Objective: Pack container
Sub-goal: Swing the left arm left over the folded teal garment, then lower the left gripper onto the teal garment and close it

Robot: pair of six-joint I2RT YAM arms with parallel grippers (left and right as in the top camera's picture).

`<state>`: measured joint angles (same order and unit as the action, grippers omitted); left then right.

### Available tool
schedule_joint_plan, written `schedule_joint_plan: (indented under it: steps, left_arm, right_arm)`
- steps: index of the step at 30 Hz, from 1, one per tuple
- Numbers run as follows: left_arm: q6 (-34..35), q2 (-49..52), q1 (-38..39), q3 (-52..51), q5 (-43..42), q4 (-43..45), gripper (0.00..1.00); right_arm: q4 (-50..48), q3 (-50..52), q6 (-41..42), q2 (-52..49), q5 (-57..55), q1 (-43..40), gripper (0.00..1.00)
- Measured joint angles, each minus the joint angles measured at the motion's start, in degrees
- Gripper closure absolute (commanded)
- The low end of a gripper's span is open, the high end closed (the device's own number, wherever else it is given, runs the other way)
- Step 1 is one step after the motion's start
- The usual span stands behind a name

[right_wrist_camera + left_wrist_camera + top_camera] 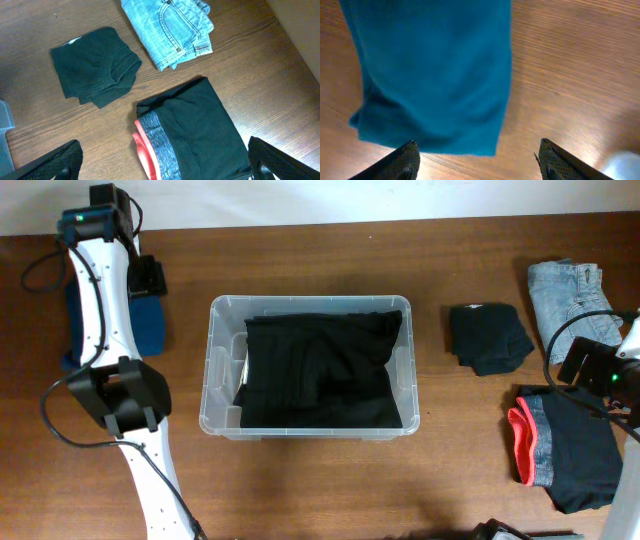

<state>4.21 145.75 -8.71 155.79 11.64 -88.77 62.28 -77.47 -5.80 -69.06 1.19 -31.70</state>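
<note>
Hovering left claw (pixel 477 146) spread over blue cloth (pixel 432 75) edge.

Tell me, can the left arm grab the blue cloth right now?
Probably yes. The left gripper hangs open just above the blue cloth, which lies flat on the table with nothing on top of it.

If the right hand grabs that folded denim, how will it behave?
Probably floppy: the folded denim lies in soft layers, so pinching one edge would likely unfold it. It looks thicker than the black garment beside it, so perhaps heavier. On the wooden table it should slide, not roll.
</note>
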Motion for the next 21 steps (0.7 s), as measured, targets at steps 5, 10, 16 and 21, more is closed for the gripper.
schedule_joint_plan:
  steps: [5, 10, 16, 21]
  left_arm:
    - [0.9, 1.8, 0.3, 0.0, 4.7, 1.4, 0.24]
    - [1.4, 4.9, 1.0, 0.0, 8.4, 2.3, 0.24]
    - [1.5, 7.7, 2.3, 0.0, 12.3, 4.4, 0.24]
    - [1.6, 7.8, 3.3, 0.0, 14.8, 5.9, 0.24]
  right_arm:
    - [0.0, 0.0, 0.0, 0.0, 0.0, 0.0, 0.02]
    - [0.0, 0.0, 0.0, 0.0, 0.0, 0.0, 0.02]
    - [0.0, 0.0, 0.0, 0.0, 0.0, 0.0, 0.02]
    - [0.0, 0.0, 0.0, 0.0, 0.0, 0.0, 0.02]
